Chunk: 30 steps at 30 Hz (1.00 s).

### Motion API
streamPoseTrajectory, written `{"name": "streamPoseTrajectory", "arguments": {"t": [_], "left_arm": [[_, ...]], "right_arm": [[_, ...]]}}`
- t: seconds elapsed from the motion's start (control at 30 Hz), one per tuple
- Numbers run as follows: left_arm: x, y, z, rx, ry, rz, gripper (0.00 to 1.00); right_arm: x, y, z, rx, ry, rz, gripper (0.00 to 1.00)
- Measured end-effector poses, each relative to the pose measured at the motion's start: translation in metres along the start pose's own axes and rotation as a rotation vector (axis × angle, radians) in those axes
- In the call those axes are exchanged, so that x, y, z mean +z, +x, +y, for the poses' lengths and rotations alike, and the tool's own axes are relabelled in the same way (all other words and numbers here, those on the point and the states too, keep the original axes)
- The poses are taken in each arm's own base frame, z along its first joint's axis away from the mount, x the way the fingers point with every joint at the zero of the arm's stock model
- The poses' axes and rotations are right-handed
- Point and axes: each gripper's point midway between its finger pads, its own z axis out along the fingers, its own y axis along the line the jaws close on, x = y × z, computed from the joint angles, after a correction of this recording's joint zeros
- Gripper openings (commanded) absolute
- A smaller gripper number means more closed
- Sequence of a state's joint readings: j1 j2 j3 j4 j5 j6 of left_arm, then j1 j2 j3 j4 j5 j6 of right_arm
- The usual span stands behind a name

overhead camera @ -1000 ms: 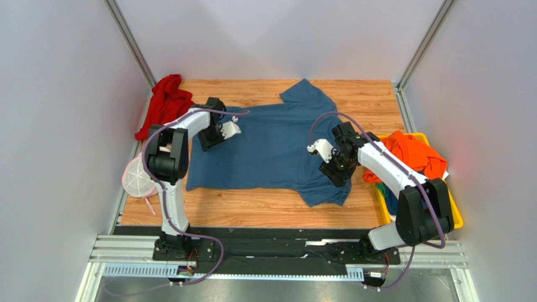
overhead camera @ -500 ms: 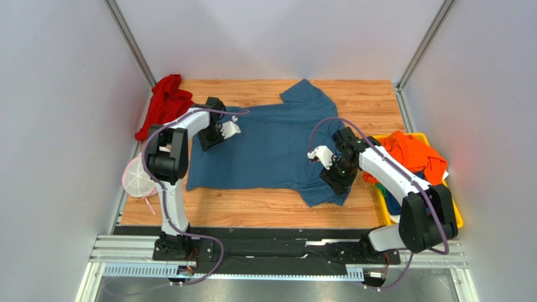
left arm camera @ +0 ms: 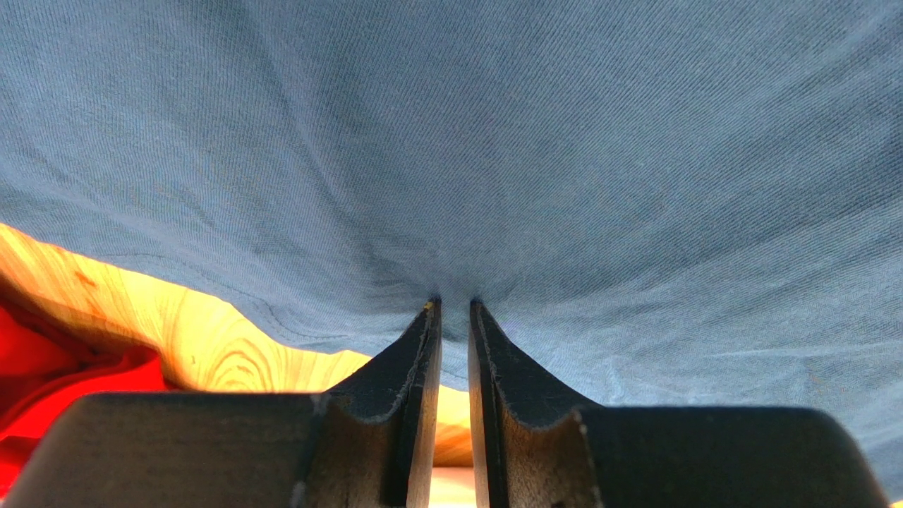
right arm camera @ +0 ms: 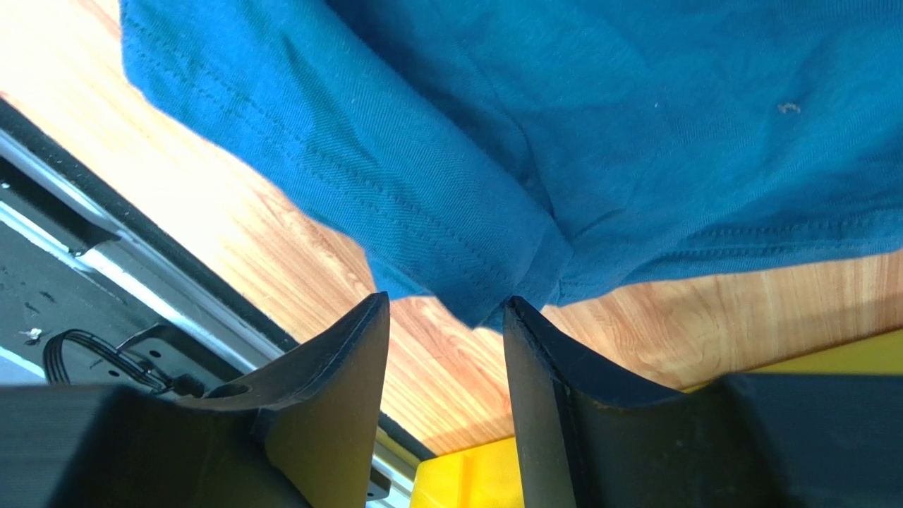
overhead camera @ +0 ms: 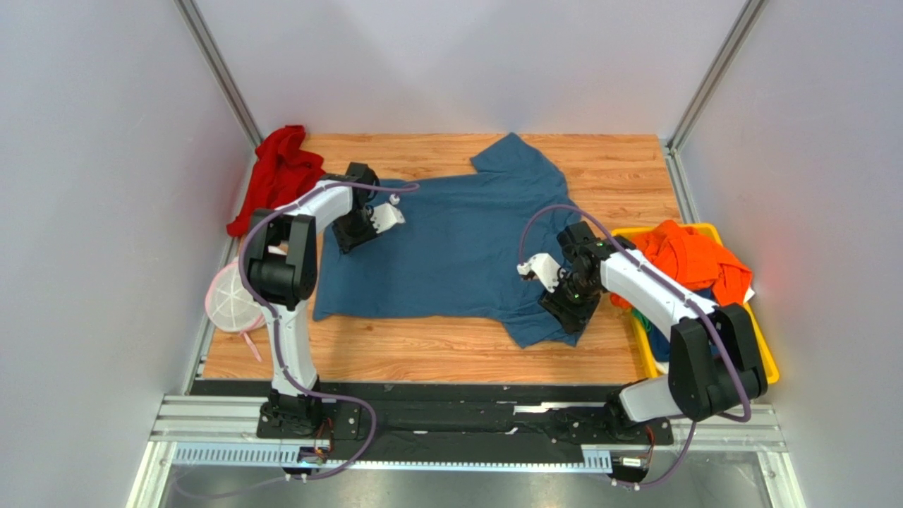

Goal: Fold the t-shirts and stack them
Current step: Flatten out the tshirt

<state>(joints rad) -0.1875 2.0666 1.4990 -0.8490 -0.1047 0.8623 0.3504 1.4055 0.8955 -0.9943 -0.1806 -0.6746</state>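
- Left gripper [left arm camera: 453,305]: matte black, wedge-shaped fingers [left arm camera: 415,360] pressed almost together, with only a thin slit between them. It is clenched on a pinch of the slate-blue t-shirt [left arm camera: 551,138]; the fine knit puckers into radiating creases right at the tips.
- Beyond those tips the cloth fills the wrist view. Its stitched hem runs just left of the fingers, over the glossy wood-grain table [left arm camera: 191,344].
- Farther left of that claw is a crumpled red cloth [left arm camera: 42,370].
- Right gripper [right arm camera: 445,302]: released, with curved black fingers [right arm camera: 339,360] spread apart. A pointed corner of the shirt's double-stitched sleeve lies at the gap between the tips; I cannot tell whether it touches them.
- Below that claw there is bare wood, then a black base plate with a metal rail [right arm camera: 95,265]. A yellow plastic bin [right arm camera: 466,482] shows between the finger bases.
- From overhead, the shirt lies spread flat between the two claws, the left one on its left part and the right one on its near right sleeve.
- Right of the right claw, an orange shirt [overhead camera: 694,254] is heaped in the bin.
- On the near side of the left claw sits a round white-and-pink mesh disc [overhead camera: 228,302].
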Motion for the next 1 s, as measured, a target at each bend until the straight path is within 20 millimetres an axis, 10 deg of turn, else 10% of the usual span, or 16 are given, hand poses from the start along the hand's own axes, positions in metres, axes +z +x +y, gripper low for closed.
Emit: {"name": "streamPoseTrajectory", "arguments": {"t": [0.4,1.0], "left_arm": [[0.000,0.000,0.000,-0.001,0.002,-0.002,0.24],[-0.001,0.000,0.000,-0.006,0.003,-0.001,0.24]], "right_arm": [[0.010,-0.001,-0.003,0.009,-0.014,0.015,0.01],[-0.034,-0.019,0.066,-0.174,-0.106,0.005,0.00]]}}
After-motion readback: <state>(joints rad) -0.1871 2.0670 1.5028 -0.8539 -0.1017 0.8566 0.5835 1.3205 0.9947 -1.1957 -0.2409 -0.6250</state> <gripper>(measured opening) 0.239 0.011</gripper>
